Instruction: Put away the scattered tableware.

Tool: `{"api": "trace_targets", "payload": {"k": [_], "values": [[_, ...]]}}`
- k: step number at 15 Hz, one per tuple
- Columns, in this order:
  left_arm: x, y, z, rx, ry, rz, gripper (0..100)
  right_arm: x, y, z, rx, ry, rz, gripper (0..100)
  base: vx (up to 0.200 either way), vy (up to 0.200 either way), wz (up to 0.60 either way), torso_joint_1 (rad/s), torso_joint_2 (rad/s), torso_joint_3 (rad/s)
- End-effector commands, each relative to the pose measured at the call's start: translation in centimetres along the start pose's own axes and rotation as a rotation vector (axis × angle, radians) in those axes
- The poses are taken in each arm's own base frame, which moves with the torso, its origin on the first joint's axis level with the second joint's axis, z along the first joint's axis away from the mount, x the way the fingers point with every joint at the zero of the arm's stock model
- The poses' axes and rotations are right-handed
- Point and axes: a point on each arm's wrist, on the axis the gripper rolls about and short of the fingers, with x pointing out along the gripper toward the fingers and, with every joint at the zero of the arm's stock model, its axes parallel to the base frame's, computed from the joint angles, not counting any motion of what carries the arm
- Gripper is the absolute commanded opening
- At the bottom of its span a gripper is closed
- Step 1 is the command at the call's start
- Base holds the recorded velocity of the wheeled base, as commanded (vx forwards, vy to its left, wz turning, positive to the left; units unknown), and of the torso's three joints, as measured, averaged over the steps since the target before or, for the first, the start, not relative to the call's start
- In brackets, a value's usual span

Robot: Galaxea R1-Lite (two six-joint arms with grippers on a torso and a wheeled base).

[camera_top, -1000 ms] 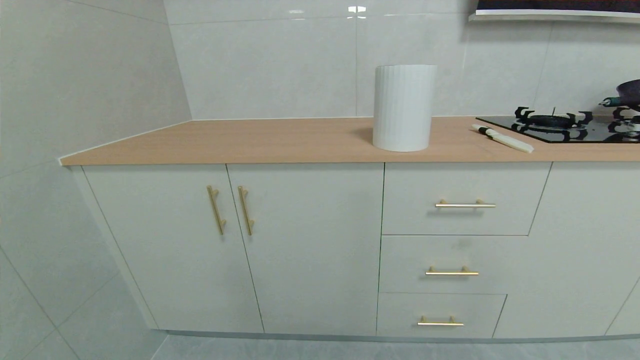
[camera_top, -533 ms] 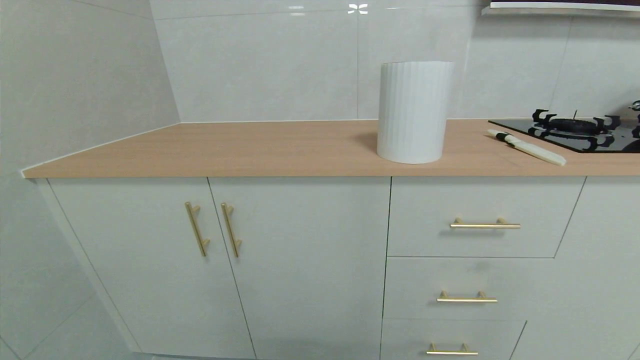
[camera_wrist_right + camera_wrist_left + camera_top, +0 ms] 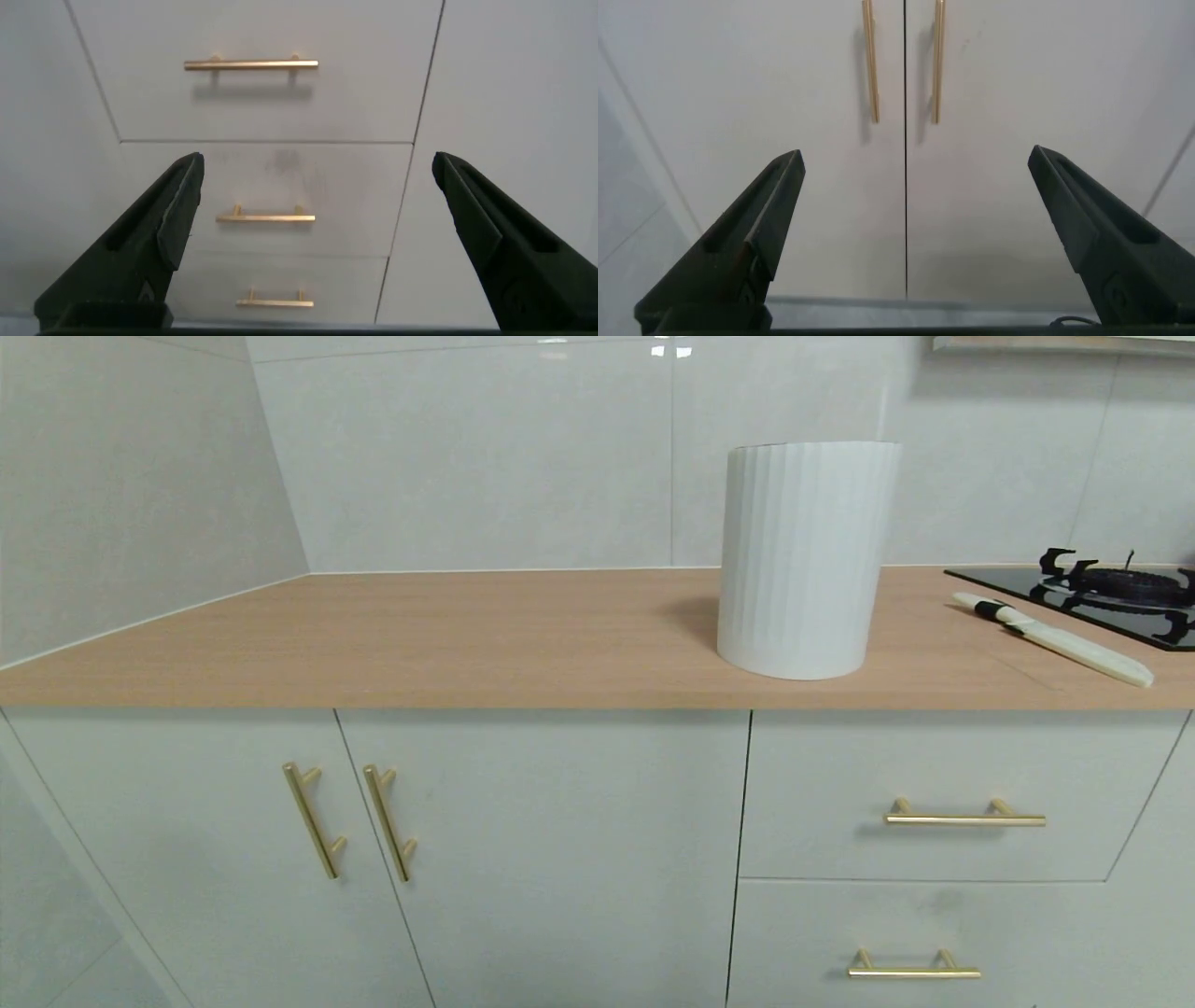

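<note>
A tall white ribbed holder point(image 3: 805, 558) stands upright on the wooden countertop point(image 3: 467, 635). To its right a knife point(image 3: 1055, 638) with a cream blade and a dark band lies flat near the counter's front edge. My left gripper point(image 3: 910, 177) is open, low in front of the double cabinet doors point(image 3: 906, 140), with nothing between its fingers. My right gripper point(image 3: 313, 173) is open too, facing the stack of drawers point(image 3: 271, 177), and holds nothing.
A black gas hob point(image 3: 1120, 593) sits at the counter's far right, just behind the knife. Gold bar handles mark the cabinet doors point(image 3: 355, 821) and the drawers point(image 3: 964, 819). Tiled walls close off the back and the left side.
The whole head view has shifted: the camera has come closer to the counter, so holder and knife look larger and sit further right. Nothing on the counter has moved.
</note>
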Motion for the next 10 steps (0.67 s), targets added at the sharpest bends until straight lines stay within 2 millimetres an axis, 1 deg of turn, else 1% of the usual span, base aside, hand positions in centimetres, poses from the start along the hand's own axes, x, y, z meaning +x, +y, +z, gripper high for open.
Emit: {"api": "trace_targets", "payload": {"k": [1,6,9,10], "values": [[0.0,0.0,0.0,0.0,-0.001,0.001,100,0.01,0.0,0.01,0.0,0.002,0.0,100,0.0,0.0,0.0,0.0,0.0,0.0],[0.0,0.0,0.0,0.0,-0.001,0.001,100,0.01,0.0,0.01,-0.002,0.002,0.0,100,0.0,0.0,0.0,0.0,0.0,0.0],[0.0,0.0,0.0,0.0,-0.001,0.001,100,0.01,0.0,0.01,-0.002,0.002,0.0,100,0.0,0.0,-0.6,-0.002,0.0,0.004],[0.0,0.0,0.0,0.0,-0.001,0.001,100,0.01,0.0,0.01,-0.002,0.002,0.0,100,0.0,0.0,0.0,0.0,0.0,0.0]]}}
